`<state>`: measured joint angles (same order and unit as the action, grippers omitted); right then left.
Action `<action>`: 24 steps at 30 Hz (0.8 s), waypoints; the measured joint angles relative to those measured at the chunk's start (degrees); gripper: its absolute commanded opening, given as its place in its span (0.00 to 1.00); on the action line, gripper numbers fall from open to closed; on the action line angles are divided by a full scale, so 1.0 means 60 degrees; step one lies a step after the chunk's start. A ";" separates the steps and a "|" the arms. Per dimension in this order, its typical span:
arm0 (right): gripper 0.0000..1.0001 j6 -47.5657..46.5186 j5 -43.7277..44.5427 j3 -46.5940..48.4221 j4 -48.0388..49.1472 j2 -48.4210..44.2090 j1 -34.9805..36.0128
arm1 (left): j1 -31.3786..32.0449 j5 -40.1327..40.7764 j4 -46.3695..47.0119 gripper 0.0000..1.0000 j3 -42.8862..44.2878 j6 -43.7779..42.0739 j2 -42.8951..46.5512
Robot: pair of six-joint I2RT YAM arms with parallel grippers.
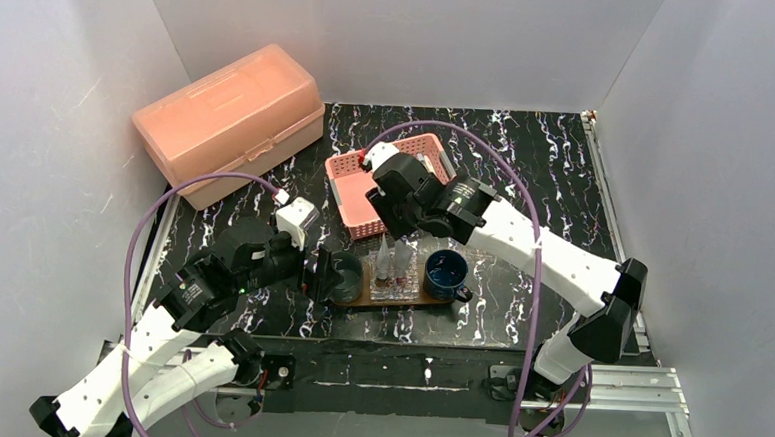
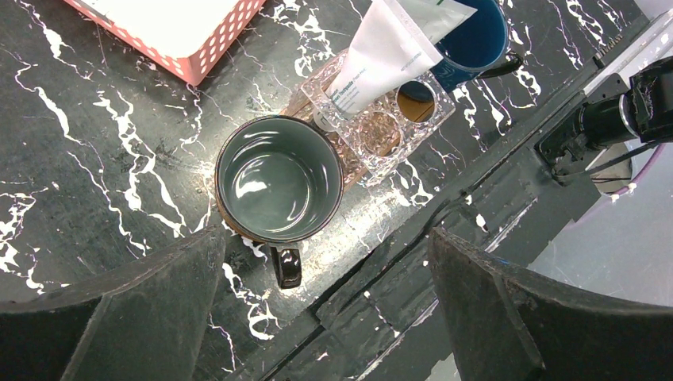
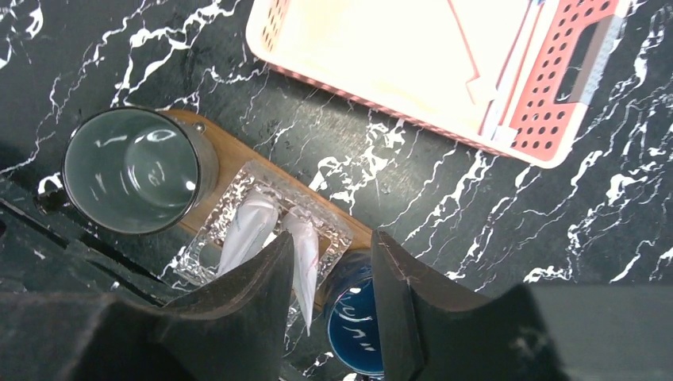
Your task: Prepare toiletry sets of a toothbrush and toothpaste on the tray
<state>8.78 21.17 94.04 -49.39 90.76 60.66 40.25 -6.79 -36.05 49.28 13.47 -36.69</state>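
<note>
The brown wooden tray (image 1: 401,301) (image 3: 230,159) lies at the near middle of the table. On it stand a grey mug (image 1: 345,278) (image 2: 279,189), a clear square box (image 3: 208,238) and a blue mug (image 1: 448,274). Two silvery-white toothpaste tubes (image 3: 305,254) (image 2: 381,59) stand upright in the box. My right gripper (image 1: 391,229) (image 3: 333,270) hovers just above them, open, with nothing between its fingers; one tube shows beside its left finger. Thin white toothbrushes (image 3: 508,87) lie in the pink basket (image 3: 555,103). My left gripper (image 1: 319,273) (image 2: 325,317) is wide open beside the grey mug's handle.
The pink lattice basket (image 1: 360,192) sits just behind the tray. A large pink lidded storage box (image 1: 228,120) stands at the back left. White walls close in the table on three sides. A metal rail (image 1: 605,385) runs along the near edge.
</note>
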 measured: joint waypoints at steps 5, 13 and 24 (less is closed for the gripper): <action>0.52 -0.0066 0.0135 0.0597 -0.0040 0.0084 -0.0299 | 0.0000 0.0000 0.0004 0.99 -0.0007 0.0000 0.0000; 0.59 -0.0426 -0.0659 0.0994 0.0178 0.0867 -0.1654 | 0.0000 0.0000 0.0004 0.99 -0.0007 0.0000 0.0000; 0.73 -0.1027 -0.2146 0.1005 0.0911 0.2495 -0.3071 | 0.0000 -0.0007 0.0004 0.99 -0.0007 -0.0004 0.0004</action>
<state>2.61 8.29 100.07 -43.92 105.73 42.24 40.25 -6.83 -36.03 49.23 13.45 -36.67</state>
